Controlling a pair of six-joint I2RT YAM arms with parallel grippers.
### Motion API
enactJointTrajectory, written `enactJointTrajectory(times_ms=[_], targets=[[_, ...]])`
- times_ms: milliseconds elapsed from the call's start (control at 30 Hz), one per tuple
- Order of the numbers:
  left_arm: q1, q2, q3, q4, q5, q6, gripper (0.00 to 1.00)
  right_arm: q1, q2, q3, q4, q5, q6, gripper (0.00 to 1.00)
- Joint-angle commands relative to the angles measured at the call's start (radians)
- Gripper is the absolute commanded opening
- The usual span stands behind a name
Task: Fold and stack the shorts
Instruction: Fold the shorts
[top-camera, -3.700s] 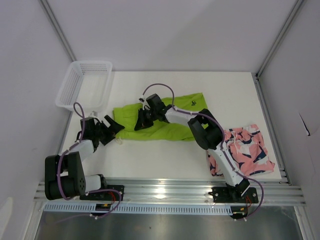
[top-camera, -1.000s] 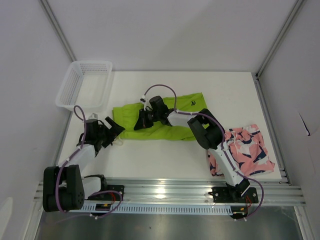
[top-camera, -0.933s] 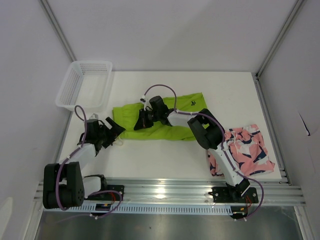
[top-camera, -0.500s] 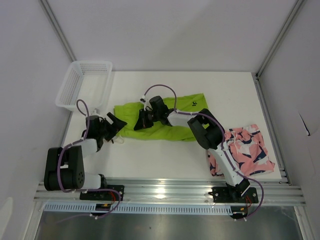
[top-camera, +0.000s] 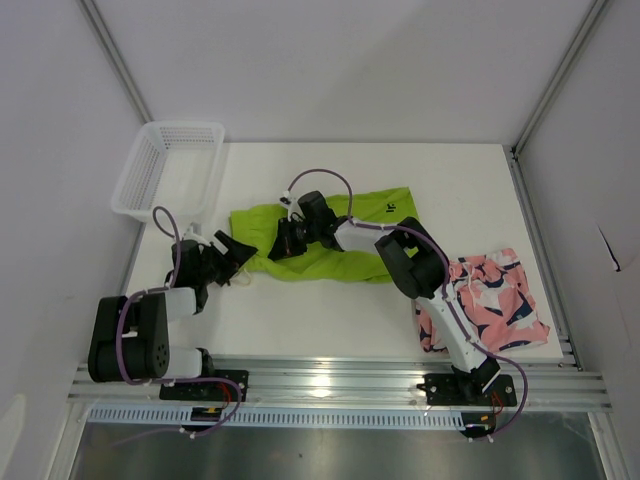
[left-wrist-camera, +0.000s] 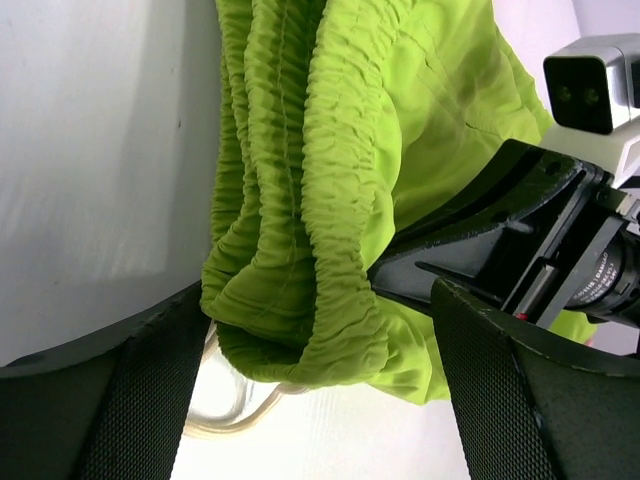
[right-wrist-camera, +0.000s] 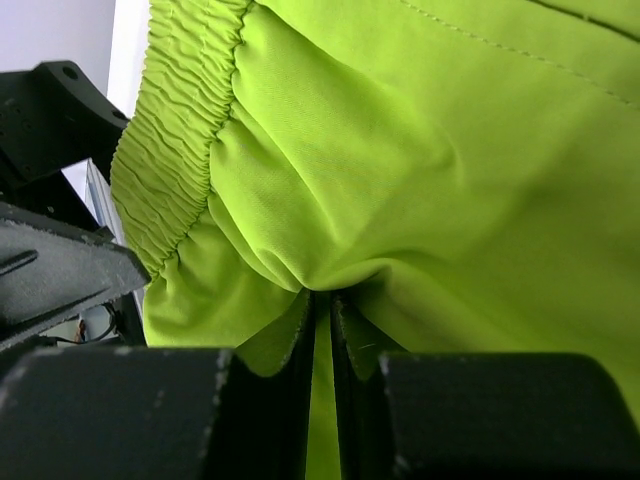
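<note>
The right claw (right-wrist-camera: 321, 325) is pressed nearly together, pinching a puckered fold of the lime green shorts (right-wrist-camera: 420, 150); seen from the top camera, this claw (top-camera: 283, 241) sits on the left half of the garment, just right of the gathered waistband. The left claw (left-wrist-camera: 315, 375) is spread wide, its two fingers (left-wrist-camera: 150, 390) standing either side of the bunched waistband end, with a loop of white drawstring (left-wrist-camera: 232, 412) lying on the table beneath. From above, the left claw (top-camera: 230, 252) is at the shorts' left end. The green shorts (top-camera: 385, 206) lie across the middle of the white table (top-camera: 330, 315). The pink printed shorts (top-camera: 497, 300) lie crumpled at the near right, well apart. A white mesh basket (top-camera: 172, 133) sits at the far left corner
</note>
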Motion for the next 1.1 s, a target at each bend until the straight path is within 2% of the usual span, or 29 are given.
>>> enactJointTrajectory(times_ms=[0, 100, 200, 367, 533, 800, 1067], targets=[[-0.006, -0.033, -0.060, -0.026, 0.038, -0.018, 0.91, 0.011, 0.037, 0.022, -0.068, 0.017, -0.022, 0.14], [-0.006, -0.067, -0.074, -0.032, 0.033, -0.022, 0.91, 0.011, 0.032, 0.013, -0.057, 0.017, -0.022, 0.14], [-0.006, -0.107, -0.051, -0.107, 0.012, 0.004, 0.91, 0.010, -0.012, -0.019, -0.001, 0.001, -0.010, 0.15], [-0.006, -0.190, -0.058, -0.178, -0.045, 0.024, 0.92, 0.008, -0.066, -0.066, 0.140, -0.047, 0.062, 0.15], [-0.003, -0.169, -0.058, -0.143, -0.071, 0.037, 0.91, 0.013, -0.057, -0.093, 0.315, -0.143, 0.191, 0.16], [0.000, -0.060, -0.060, -0.020, -0.077, 0.006, 0.90, 0.019, 0.005, -0.079, 0.347, -0.170, 0.252, 0.15], [0.000, -0.087, -0.081, -0.013, -0.090, -0.003, 0.88, 0.014, 0.041, -0.096, 0.575, -0.237, 0.438, 0.16]])
